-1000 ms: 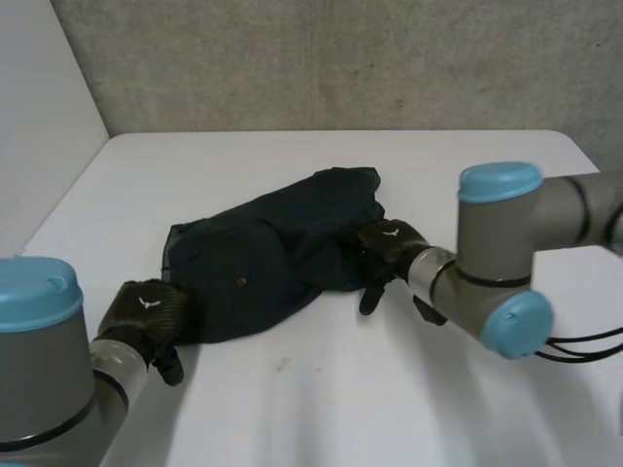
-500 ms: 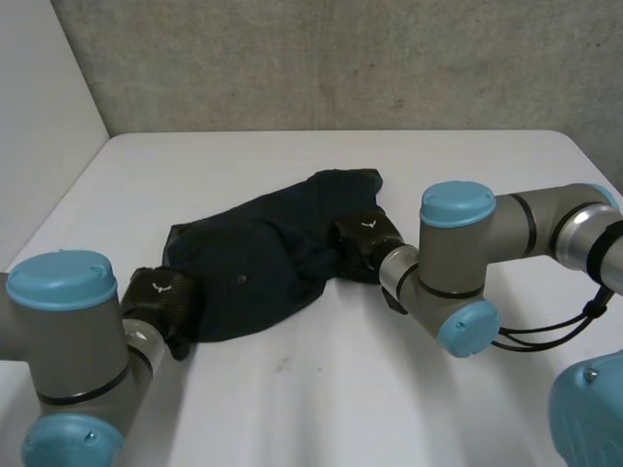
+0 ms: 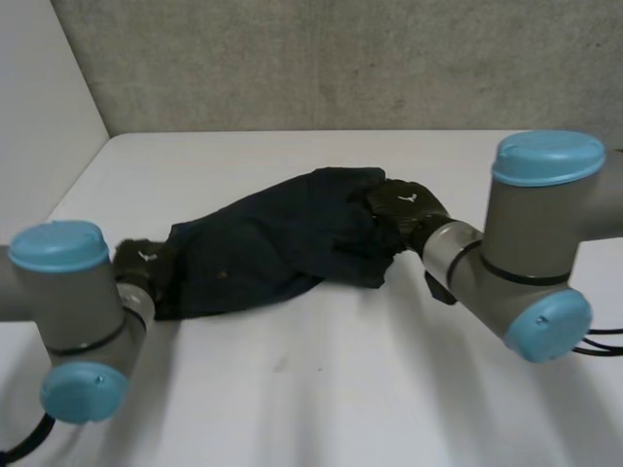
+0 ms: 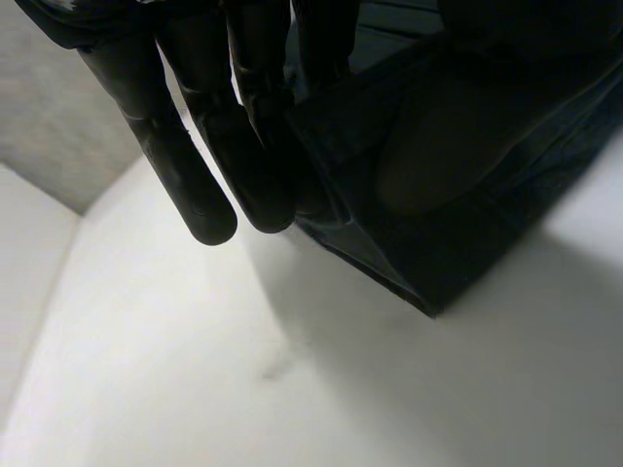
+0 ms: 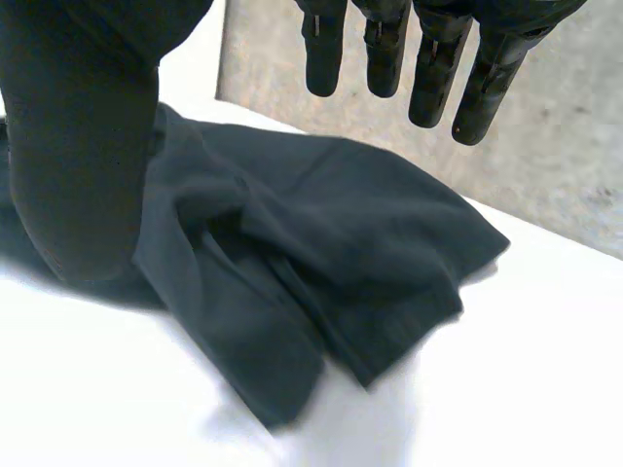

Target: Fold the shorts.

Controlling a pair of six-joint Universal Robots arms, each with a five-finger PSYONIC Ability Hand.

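Left wrist view: the left hand hangs over the white table at the near left end of the shorts. Dark cloth lies hard against the hand, and a seamed edge of it stands just clear of the table. I cannot tell whether the hand has hold of it.

Head view: the shorts lie drawn out across the middle of the table. Their left end is at the left hand and their right end is at the right hand, farther back. The middle sags and wrinkles.

Right wrist view: the right hand is spread, its fingers straight, apart and clear above the cloth, gripping nothing. Its thumb sits low against the bunched right end, where loose folds overlap.

Handling, my judgement: thin, dark, limp cloth. It is light and will not keep a shape, so it will droop from any single hold and drag folds along if I slide it. It is not fragile. The white top looks smooth, so I expect the far end to follow if I tug.

Where I'd take hold: the stitched edges and corners at each end, where the doubled cloth gives a pinch some body. I'd avoid the slack middle. I'd hold one corner per hand and keep the cloth taut between them.

Beyond the table is a grey wall.
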